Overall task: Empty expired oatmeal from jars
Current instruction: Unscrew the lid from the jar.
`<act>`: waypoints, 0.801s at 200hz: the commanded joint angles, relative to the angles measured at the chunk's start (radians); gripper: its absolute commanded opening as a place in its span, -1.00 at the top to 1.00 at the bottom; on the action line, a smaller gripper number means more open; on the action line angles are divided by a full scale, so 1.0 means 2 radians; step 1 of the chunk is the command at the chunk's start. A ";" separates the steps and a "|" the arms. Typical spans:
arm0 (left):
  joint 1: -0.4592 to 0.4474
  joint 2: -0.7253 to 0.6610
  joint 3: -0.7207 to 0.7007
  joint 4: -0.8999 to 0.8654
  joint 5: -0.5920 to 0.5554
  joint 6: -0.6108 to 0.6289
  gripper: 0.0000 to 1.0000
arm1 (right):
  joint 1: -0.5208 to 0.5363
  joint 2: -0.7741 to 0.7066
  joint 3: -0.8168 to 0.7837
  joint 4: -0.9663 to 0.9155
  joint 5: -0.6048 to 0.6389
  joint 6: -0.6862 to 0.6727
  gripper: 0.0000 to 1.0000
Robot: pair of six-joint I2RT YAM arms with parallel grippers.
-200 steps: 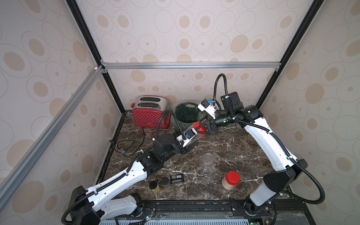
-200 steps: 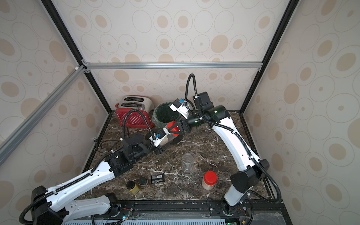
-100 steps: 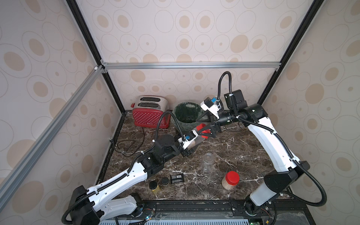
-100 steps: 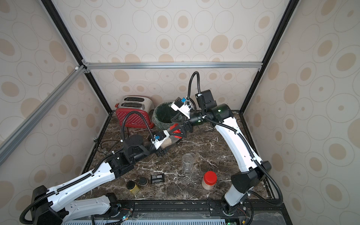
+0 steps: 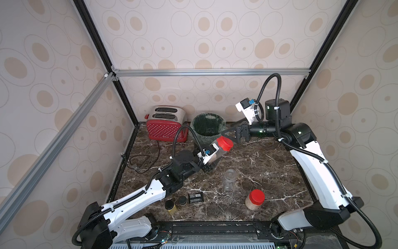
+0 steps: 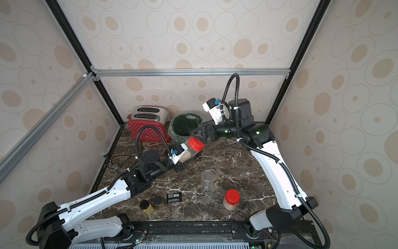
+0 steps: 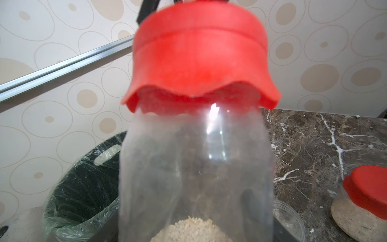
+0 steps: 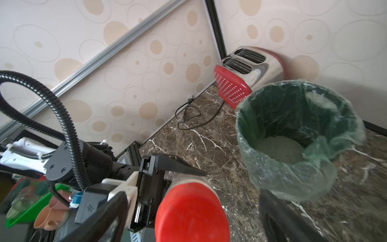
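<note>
My left gripper (image 5: pixel 210 165) is shut on the body of a clear jar (image 5: pixel 216 153), held tilted above the counter just in front of the bin (image 5: pixel 221 126). Its red lid (image 5: pixel 224 143) sits on it, and pale oatmeal (image 7: pixel 192 230) lies low inside. My right gripper (image 5: pixel 231 135) stands open just behind the lid; in the right wrist view its fingers (image 8: pixel 278 220) stand wide on either side of the lid (image 8: pixel 191 211) without touching it. An open clear jar (image 5: pixel 230 179) stands mid-counter. A red-lidded jar (image 5: pixel 254 199) of oatmeal stands near the front.
The green-lined bin (image 8: pixel 261 117) has a heap of pale grain (image 8: pixel 278 148) at its bottom. A red toaster (image 5: pixel 165 126) with its cord (image 5: pixel 140 162) is at the back left. Two black-lidded spice jars (image 5: pixel 170 207) and a small black packet (image 5: pixel 196 197) lie front left.
My right gripper has opened off the red lid and drawn back up and to the right. The left arm still holds the jar, shifted slightly.
</note>
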 commanded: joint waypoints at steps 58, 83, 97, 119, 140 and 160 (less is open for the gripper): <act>-0.001 0.021 0.035 0.023 0.005 -0.014 -0.27 | -0.003 -0.058 -0.084 -0.013 0.070 0.073 -0.97; 0.000 0.023 0.036 0.022 0.000 -0.014 -0.26 | -0.007 -0.074 -0.119 -0.003 0.051 0.097 -0.97; 0.004 0.020 0.033 0.024 -0.005 -0.007 -0.27 | -0.009 -0.070 -0.126 0.015 0.045 0.104 -0.97; 0.013 0.024 0.027 0.040 0.005 -0.015 -0.27 | -0.018 -0.048 -0.107 0.005 0.020 0.118 -0.99; 0.013 0.033 0.031 0.047 0.015 -0.014 -0.26 | -0.019 -0.052 -0.115 0.014 0.007 0.127 -0.96; 0.013 0.038 0.035 0.056 0.027 -0.013 -0.26 | -0.019 -0.064 -0.121 0.021 0.018 0.127 -0.93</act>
